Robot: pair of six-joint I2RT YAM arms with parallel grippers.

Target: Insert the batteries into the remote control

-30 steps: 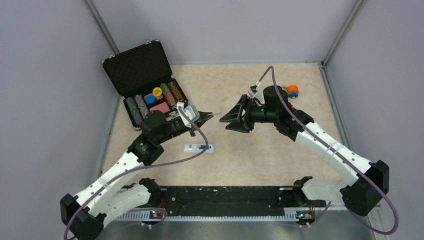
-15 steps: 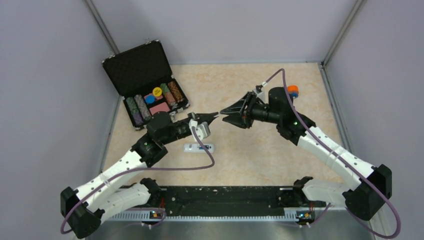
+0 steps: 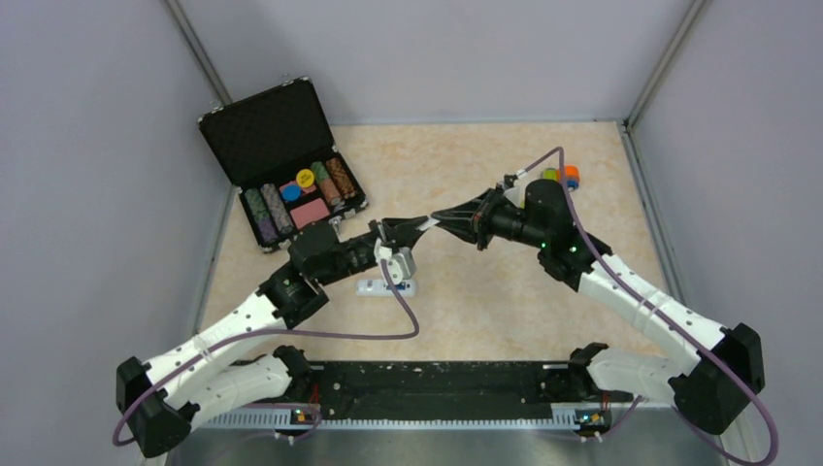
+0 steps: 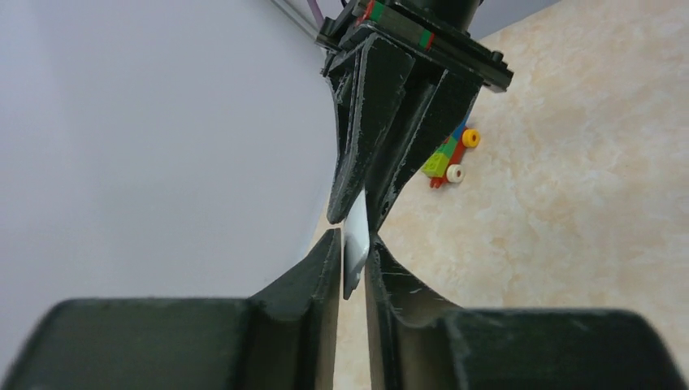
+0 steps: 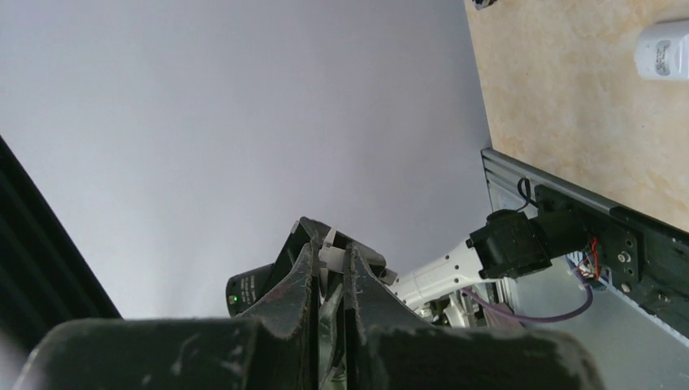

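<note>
Beige tabletop, grey walls.
The remote control was laid below; a thin white piece was pinched by the right gripper and narrowly flanked by the left gripper, grip unclear.

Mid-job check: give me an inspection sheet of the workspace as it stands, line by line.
Surface: beige marbled table, flat.
Job's things: remote control lies flat below the left wrist, partly hidden; batteries too small to make out.
Clutter: open black chip case far left, chips inside; toy block car far right.
Tools: left tool and right tool meet tip to tip in the air; right is shut on a thin white piece; left jaws stand narrow around the same piece, grip unclear.
Cables: left purple cable loops low beside the remote; right purple cable arcs over its wrist.
Surroundings: grey walls; nothing else seen.
</note>
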